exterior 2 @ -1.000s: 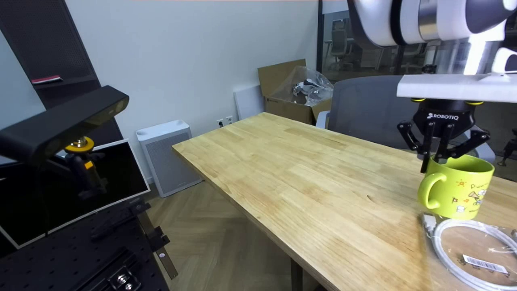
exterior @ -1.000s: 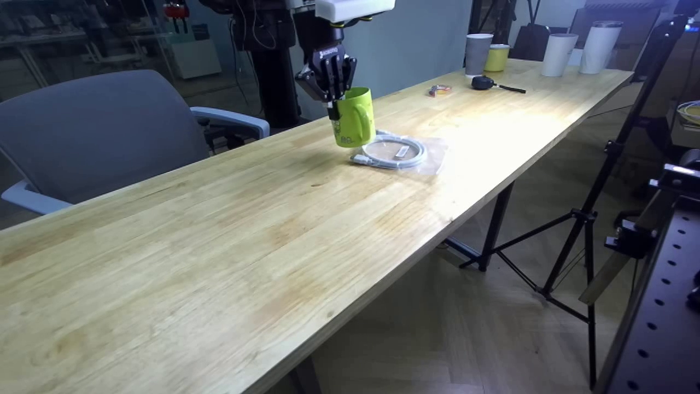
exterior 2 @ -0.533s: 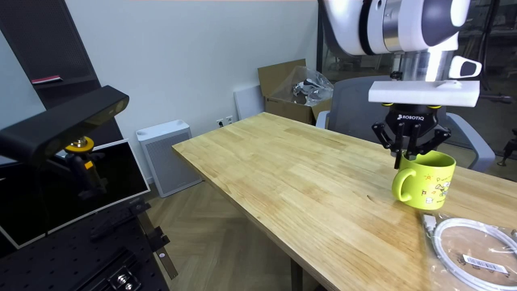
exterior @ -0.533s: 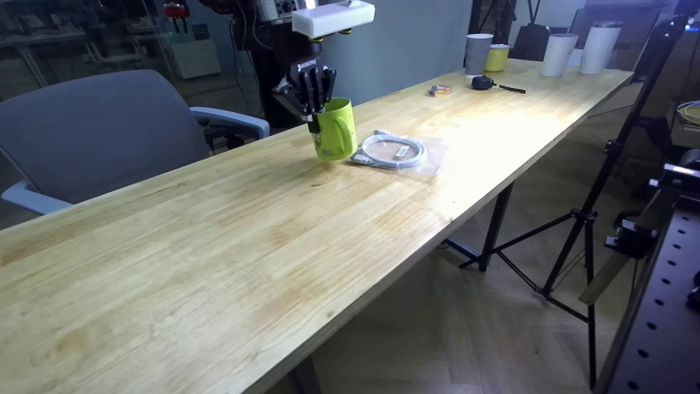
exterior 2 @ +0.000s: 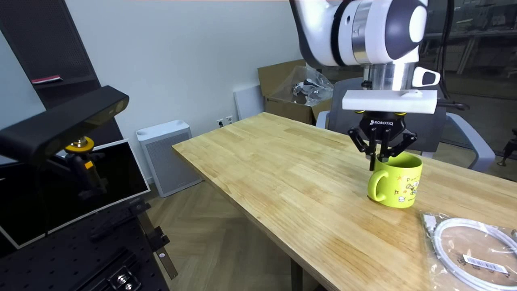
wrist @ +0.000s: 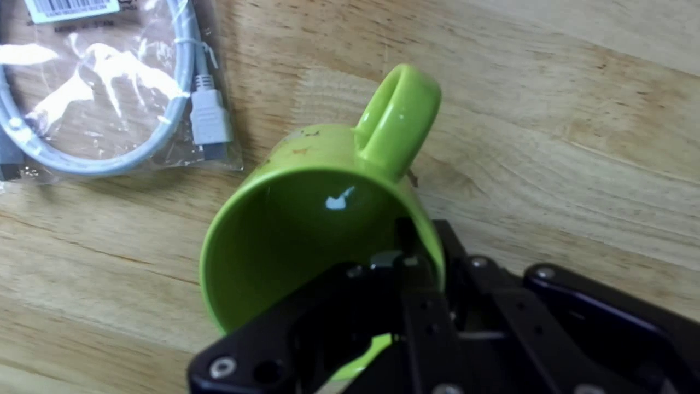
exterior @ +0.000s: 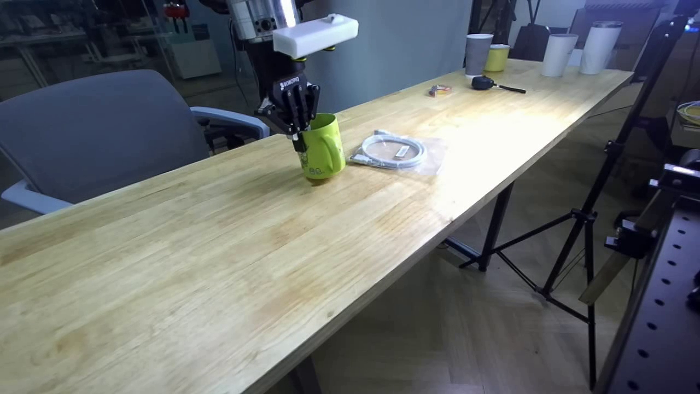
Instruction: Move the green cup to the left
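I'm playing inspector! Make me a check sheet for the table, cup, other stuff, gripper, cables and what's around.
Surface: light wooden table.
Job's things: green cup, held; can't tell if it touches the table.
Clutter: gray cup, yellow cup, two white cups, black thing with a strap.
Gripper: jaws pinching the cup's wall from inside and outside.
Cables: coiled cable in a clear bag, beside the cup.
Surroundings: gray chair, open cardboard box, tripod.

The tool [wrist: 427,235] pinches the green cup [wrist: 306,235] by its wall; a bagged cable [wrist: 183,71] lies near it on the bench [wrist: 547,164].
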